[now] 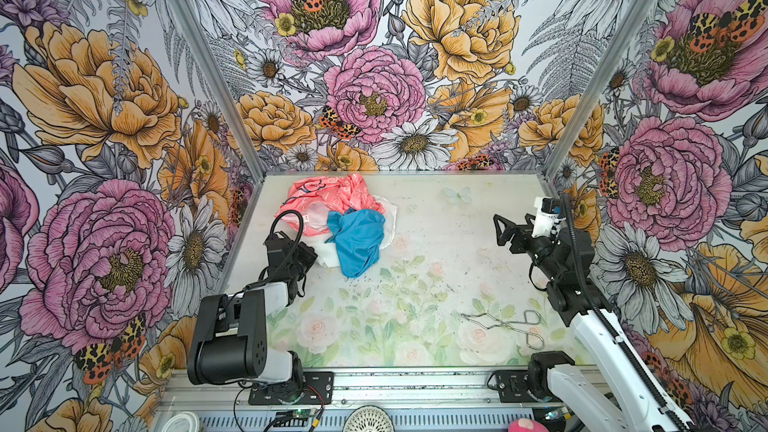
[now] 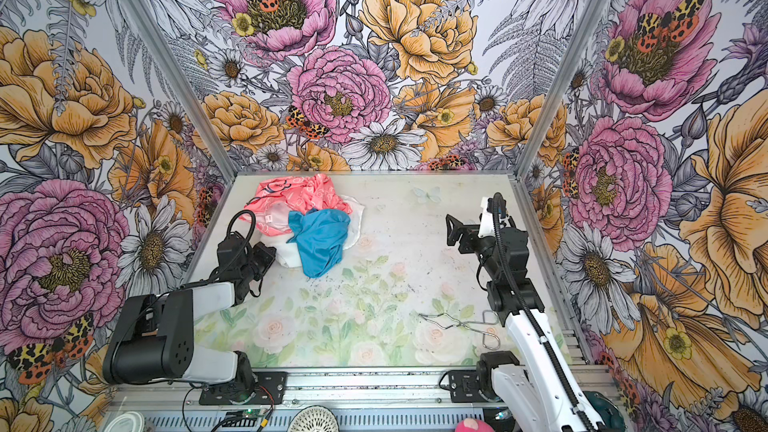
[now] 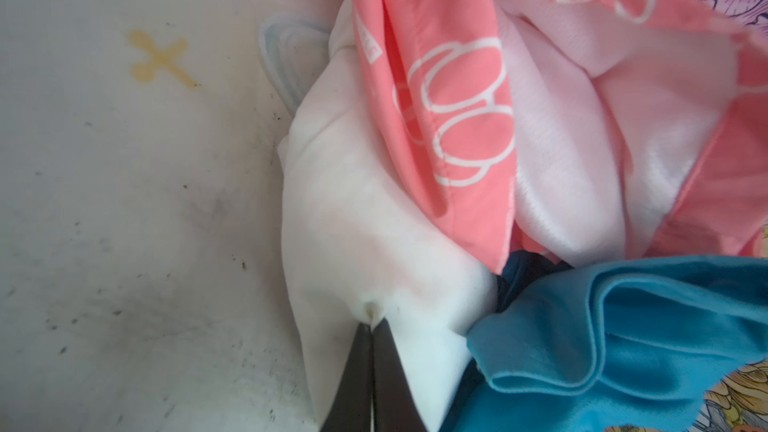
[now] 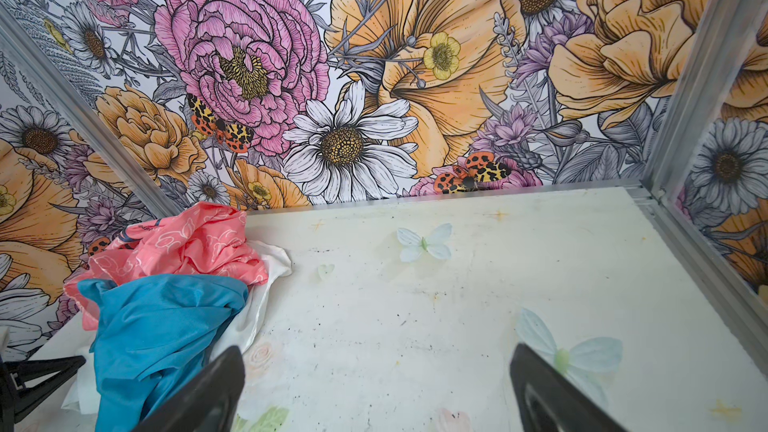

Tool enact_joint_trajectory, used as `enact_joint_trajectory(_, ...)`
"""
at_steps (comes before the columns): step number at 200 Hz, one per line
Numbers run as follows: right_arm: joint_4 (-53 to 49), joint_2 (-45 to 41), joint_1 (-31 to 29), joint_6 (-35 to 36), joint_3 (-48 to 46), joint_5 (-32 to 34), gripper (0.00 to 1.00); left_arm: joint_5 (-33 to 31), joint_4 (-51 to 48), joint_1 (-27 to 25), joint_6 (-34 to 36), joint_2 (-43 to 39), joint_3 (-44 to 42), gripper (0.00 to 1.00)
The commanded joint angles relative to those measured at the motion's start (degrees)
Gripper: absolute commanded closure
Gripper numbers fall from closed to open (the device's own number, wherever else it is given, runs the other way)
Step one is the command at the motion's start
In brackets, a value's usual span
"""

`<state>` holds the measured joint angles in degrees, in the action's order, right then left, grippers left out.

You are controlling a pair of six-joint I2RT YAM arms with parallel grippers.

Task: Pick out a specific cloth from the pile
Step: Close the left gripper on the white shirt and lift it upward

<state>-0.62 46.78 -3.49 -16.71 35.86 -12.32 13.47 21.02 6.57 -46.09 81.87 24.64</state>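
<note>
The white cloth (image 1: 328,257) lies at the bottom of the pile (image 1: 343,218), at the far left of the table (image 1: 436,243). Most of it is covered. One wrinkled part shows at the pile's near-left edge, and another strip peeks out on the far right side (image 4: 270,280).

The left gripper (image 3: 371,328) has its two dark fingers pressed together on a small pinch of this white fabric, which puckers right at the tips (the left wrist view shows this best). In both top views the left gripper's (image 1: 309,255) fingertips are buried in the near-left edge of the pile, and the white cloth (image 2: 286,255) shows just beside them.

A bright blue cloth (image 1: 357,243) drapes over the white one on the near side. It touches the white cloth and spills toward the middle of the table. A coral-pink cloth (image 1: 332,197) with pale looping print and a whitish lining lies behind it, toward the back wall, also on top of the white fabric.

The right gripper (image 1: 500,234) is well apart from the pile, on the right side and above the table. Its jaws are spread wide with nothing between them, and its wrist view shows bare tabletop between the fingers. A pair of metal tongs (image 1: 507,324) lies flat on the near right of the table.
</note>
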Motion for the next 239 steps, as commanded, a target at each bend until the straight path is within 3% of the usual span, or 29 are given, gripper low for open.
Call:
enact_joint_trajectory(1, 0.2, -1.5, -0.4, 0.3, 1.7, -0.2, 0.01, 0.6, 2.4, 0.4, 1.0, -1.2, 1.1, 1.0)
enact_joint_trajectory(39, 0.2, -1.6, -0.4, 0.3, 1.7, -0.2, 0.0, 0.5, 1.6, 0.4, 0.2, -5.1, 1.4, 1.0)
enact_joint_trajectory(144, 0.4, -1.9, -0.5, 0.2, 1.6, -0.4, 0.01, -2.8, -12.2, 0.1, 3.9, -19.0, 8.1, 1.0)
enact_joint_trajectory(239, -0.1, -2.7, -0.5, 0.0, 1.6, -0.7, 0.0, -3.3, -18.9, -0.2, 6.2, -21.2, 19.4, 1.0)
